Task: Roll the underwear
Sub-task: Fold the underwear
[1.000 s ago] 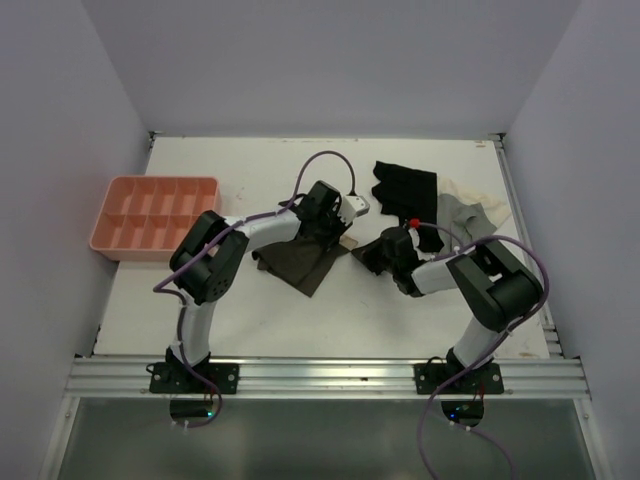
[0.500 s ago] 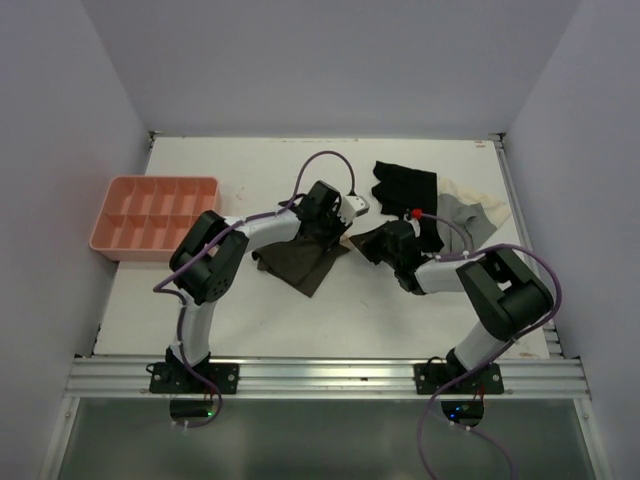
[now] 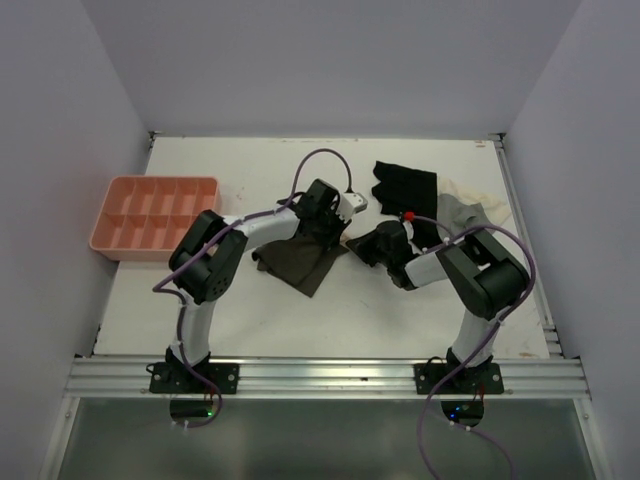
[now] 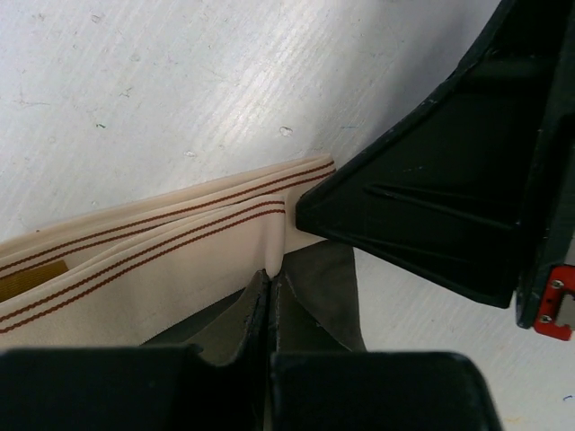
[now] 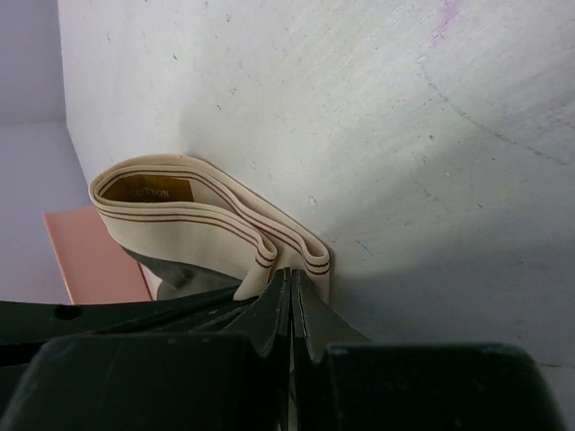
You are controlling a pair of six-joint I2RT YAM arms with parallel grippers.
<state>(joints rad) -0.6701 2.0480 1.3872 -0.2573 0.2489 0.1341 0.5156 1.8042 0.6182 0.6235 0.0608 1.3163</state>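
Item: underwear (image 3: 298,262), dark brown, flat on table (image 3: 400,315) centre, long axis near-left to far-right, beige waistband (image 5: 198,229) at far-right end. Holders: left gripper (image 4: 271,280) and right gripper (image 5: 290,280), each pinched shut on that waistband, side by side. Garment body extends away near-left, the likely roll direction.

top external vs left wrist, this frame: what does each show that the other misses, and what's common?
Only top external: the pink tray, the black garment and the grey-and-cream garment behind the right arm.
Only left wrist: red stitch lines on the waistband, its yellow label, and the left claw shut on the fabric just below that band.
Both: the underwear, the white table, and the right claw close against the waistband's folded end.
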